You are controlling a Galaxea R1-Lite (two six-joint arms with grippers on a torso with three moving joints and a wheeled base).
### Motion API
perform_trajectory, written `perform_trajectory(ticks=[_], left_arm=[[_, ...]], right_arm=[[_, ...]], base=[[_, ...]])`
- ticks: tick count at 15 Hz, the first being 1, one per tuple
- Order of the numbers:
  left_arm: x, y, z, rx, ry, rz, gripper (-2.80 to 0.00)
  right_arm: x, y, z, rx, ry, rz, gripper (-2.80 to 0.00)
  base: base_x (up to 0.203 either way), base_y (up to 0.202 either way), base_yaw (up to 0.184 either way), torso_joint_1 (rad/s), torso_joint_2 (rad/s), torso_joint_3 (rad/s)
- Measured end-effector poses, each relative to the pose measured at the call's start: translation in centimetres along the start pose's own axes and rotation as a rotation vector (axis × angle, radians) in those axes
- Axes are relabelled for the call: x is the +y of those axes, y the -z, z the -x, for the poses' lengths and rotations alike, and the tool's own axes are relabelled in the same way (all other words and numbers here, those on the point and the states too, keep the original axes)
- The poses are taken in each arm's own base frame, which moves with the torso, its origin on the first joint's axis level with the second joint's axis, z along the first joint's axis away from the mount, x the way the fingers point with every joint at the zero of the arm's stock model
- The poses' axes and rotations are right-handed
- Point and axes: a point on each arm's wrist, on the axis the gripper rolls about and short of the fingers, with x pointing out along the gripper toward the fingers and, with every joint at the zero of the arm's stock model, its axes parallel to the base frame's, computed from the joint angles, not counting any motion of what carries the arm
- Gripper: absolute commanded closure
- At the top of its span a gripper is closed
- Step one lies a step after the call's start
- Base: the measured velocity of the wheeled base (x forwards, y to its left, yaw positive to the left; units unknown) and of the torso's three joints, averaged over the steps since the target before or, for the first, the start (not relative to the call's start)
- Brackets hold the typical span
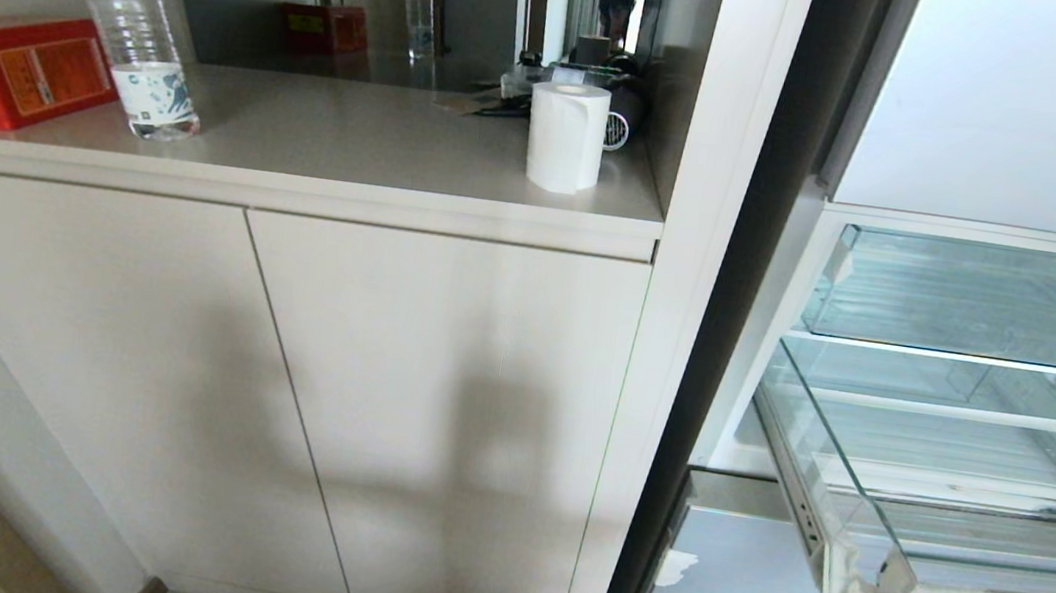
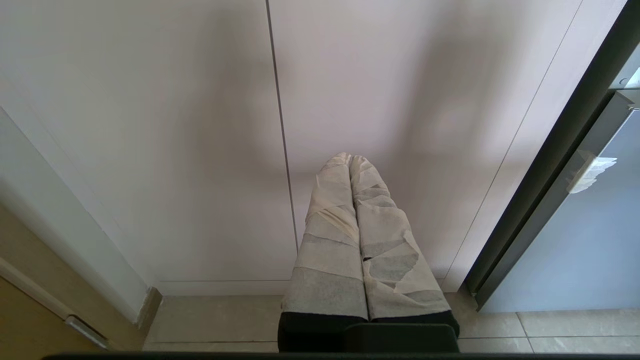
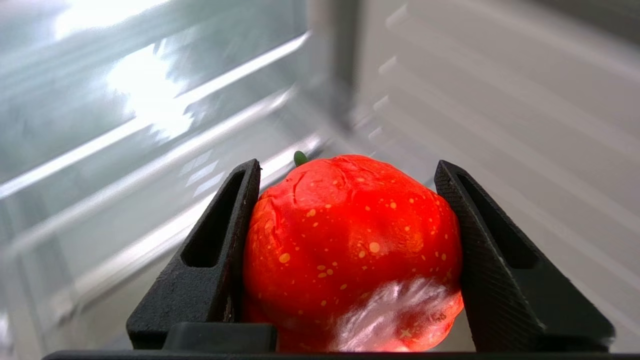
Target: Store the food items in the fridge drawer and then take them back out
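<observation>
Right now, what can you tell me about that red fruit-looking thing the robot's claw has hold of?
The food item is a rounded, lumpy, glossy red piece speckled with small yellow-orange dots, with a green stem tip at its top and a whitish shiny patch low on one side. It looks like a plastic tomato or pepper. The right gripper clamps it between two black ridged fingers, one pressed against each side. Behind it are blurred clear ridged fridge surfaces.

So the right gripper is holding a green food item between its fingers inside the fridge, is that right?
Not quite. The food item clamped in the right gripper is red with orange speckles, not green; only its small stem tip is green. The right wrist view shows this, with the fridge's interior behind it.
</observation>
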Motion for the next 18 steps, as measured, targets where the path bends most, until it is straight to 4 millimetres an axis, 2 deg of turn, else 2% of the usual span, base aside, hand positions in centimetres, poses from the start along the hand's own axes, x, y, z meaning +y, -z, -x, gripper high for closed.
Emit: perform_trajectory(ticks=[3,6,12,18], left_arm=[[0.0,0.0,0.0,0.0,0.0,0.0,0.0],[0.0,0.0,0.0,0.0,0.0,0.0,0.0],[0.0,0.0,0.0,0.0,0.0,0.0,0.0],[0.0,0.0,0.0,0.0,0.0,0.0,0.0]], right_arm=[[-0.8,-0.5,3.1,-0.155,0.063,-0.007,0.0],[-0.9,0.0,4.9,-0.256,0.079,0.021,0.0],[-1.3,0.3,6.2,-0.337,0.143,0.043,0.0],[-2.0,0.6,6.3,-0.342,0.217,0.042,0.0]], base=[[0.0,0.0,0.0,0.0,0.0,0.0],[0.0,0.0,0.0,0.0,0.0,0.0],[0.003,0.008,-0.151,0.002,0.0,0.004],[-0.001,0.008,-0.173,0.001,0.0,0.004]])
